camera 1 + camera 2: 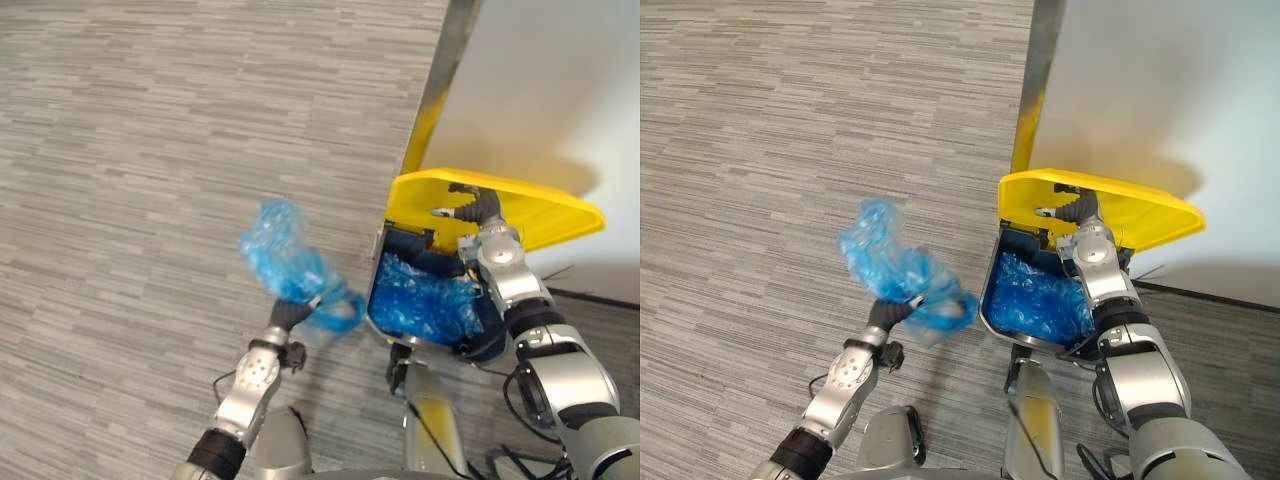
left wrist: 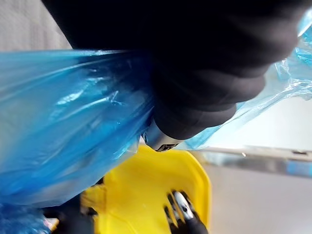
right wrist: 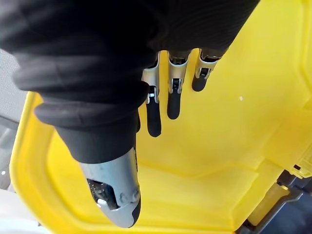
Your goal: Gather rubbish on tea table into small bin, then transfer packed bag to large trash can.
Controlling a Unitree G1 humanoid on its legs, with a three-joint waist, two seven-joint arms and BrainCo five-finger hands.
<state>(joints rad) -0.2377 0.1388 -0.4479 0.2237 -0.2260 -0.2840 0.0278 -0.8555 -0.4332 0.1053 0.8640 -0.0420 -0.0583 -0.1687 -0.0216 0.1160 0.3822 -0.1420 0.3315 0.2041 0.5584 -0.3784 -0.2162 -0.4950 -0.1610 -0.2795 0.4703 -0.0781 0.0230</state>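
My left hand (image 1: 288, 312) is curled round the neck of a crumpled blue rubbish bag (image 1: 285, 262), held up over the carpet just left of the large trash can. In the left wrist view the bag (image 2: 63, 126) billows beside the hand's dark cover. The can's yellow lid (image 1: 540, 205) stands raised. Inside the dark body a blue liner (image 1: 425, 300) shows. My right hand (image 1: 475, 210) rests against the lid's underside with straight fingers (image 3: 168, 97), propping the lid (image 3: 243, 122) up.
The trash can stands against a white wall panel (image 1: 540, 80) with a metal edge strip (image 1: 440, 80). Grey striped carpet (image 1: 150, 150) spreads to the left and ahead of the can.
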